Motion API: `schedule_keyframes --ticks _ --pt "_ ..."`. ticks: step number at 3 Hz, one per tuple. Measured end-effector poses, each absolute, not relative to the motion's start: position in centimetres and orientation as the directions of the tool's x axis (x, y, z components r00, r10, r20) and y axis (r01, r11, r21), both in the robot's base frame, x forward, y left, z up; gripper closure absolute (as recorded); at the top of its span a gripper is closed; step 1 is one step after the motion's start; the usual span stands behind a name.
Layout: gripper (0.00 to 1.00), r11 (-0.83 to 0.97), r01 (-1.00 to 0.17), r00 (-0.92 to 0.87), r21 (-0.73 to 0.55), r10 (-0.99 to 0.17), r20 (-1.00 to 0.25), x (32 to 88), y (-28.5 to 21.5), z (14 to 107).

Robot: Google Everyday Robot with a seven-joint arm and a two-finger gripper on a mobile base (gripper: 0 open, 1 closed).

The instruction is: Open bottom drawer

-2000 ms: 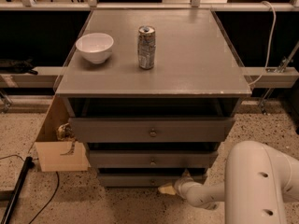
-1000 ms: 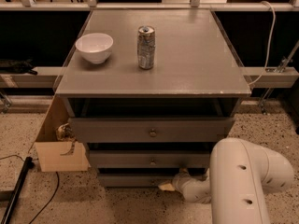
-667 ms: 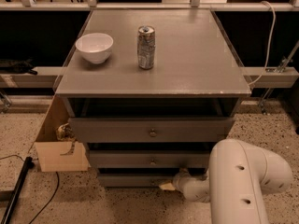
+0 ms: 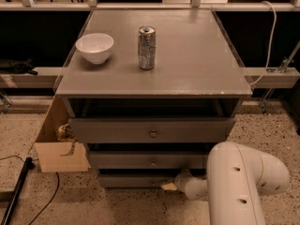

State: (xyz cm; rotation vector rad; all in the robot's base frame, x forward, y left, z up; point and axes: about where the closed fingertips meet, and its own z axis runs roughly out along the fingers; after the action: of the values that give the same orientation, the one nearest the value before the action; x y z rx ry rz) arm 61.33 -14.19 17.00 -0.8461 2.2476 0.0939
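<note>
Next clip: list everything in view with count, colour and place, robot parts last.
cabinet: one, grey, centre
bowl: one, white, cabinet top, left side
drink can: one, silver, upright, right of the bowl
top drawer: one, grey, under the cabinet top
middle drawer: one, grey, below top drawer
bottom drawer: one, grey, lowest
cardboard box: one, tan, floor left of cabinet
cable: one, white, right of cabinet
robot arm: one, white, lower right
pincer: one, tan, at the bottom drawer's front
</note>
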Motion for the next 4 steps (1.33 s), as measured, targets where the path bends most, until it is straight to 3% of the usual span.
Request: schedule_keyframes --ticks 3,4 --pt "0.00 0.756 -0.625 -0.531 -0.197 -0.596 -0.603 62.8 -13.8 16.5" --pt "0.18 0.755 -0.625 -0.531 -0.197 -0.596 -0.602 62.8 -13.8 16.5"
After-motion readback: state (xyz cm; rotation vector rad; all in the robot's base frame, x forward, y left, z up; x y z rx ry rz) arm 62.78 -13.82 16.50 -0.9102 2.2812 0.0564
